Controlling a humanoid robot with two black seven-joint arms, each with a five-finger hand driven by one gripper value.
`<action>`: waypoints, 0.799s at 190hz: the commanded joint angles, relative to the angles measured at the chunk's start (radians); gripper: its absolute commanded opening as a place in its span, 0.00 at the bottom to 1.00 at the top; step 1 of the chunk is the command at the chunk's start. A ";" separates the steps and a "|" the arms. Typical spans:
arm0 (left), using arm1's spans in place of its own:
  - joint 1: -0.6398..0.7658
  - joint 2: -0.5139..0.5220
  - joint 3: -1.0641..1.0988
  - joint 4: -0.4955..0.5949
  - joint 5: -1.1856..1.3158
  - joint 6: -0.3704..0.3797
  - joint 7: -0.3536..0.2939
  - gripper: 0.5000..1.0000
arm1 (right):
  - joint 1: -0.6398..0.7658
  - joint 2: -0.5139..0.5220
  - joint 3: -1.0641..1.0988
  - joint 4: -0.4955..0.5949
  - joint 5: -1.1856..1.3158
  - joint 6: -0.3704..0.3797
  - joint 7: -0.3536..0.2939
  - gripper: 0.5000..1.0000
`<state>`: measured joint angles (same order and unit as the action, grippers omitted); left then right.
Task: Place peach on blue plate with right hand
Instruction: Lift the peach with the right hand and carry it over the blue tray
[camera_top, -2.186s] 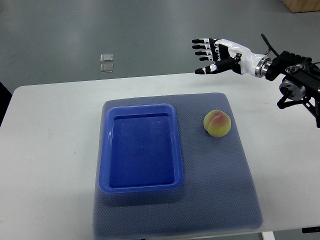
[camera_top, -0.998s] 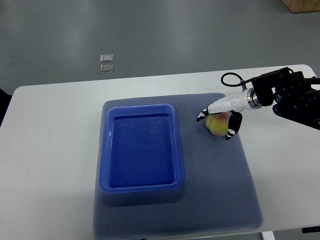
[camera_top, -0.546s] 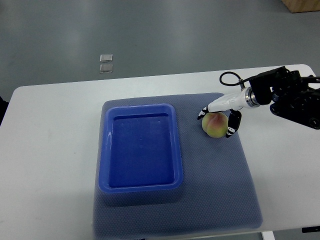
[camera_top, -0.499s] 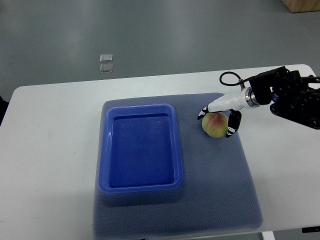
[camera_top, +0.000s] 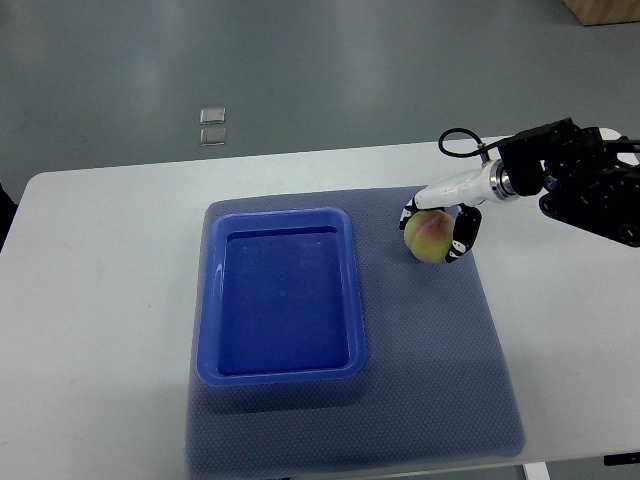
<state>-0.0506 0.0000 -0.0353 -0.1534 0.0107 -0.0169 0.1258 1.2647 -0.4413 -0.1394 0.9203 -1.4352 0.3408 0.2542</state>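
Fingers (camera_top: 462, 232) of right hand (camera_top: 440, 215) curling around peach (camera_top: 427, 238); should be lifting clear, carrying left over blue plate (camera_top: 283, 297) rim.

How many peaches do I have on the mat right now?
1. The peach is at the mat's far right part, right of the blue plate, with the right hand closed around it. None looks hidden.

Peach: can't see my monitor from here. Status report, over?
Right hand shut on peach, fingers wrapped around it. Peach over mat, right of plate. Path to plate clear. Left hand not in view.
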 joint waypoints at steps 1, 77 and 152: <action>0.000 0.000 0.000 0.000 0.000 0.000 0.000 1.00 | 0.041 0.015 0.009 0.000 0.009 0.000 0.000 0.21; 0.000 0.000 -0.001 0.000 0.000 0.000 0.000 1.00 | 0.150 0.245 0.012 -0.034 0.052 -0.037 0.002 0.23; 0.000 0.000 -0.001 -0.002 0.000 0.000 0.000 1.00 | 0.097 0.441 -0.002 -0.190 0.064 -0.031 0.014 0.55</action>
<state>-0.0502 0.0000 -0.0369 -0.1542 0.0107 -0.0169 0.1258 1.3887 -0.0025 -0.1380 0.7536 -1.3692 0.3061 0.2676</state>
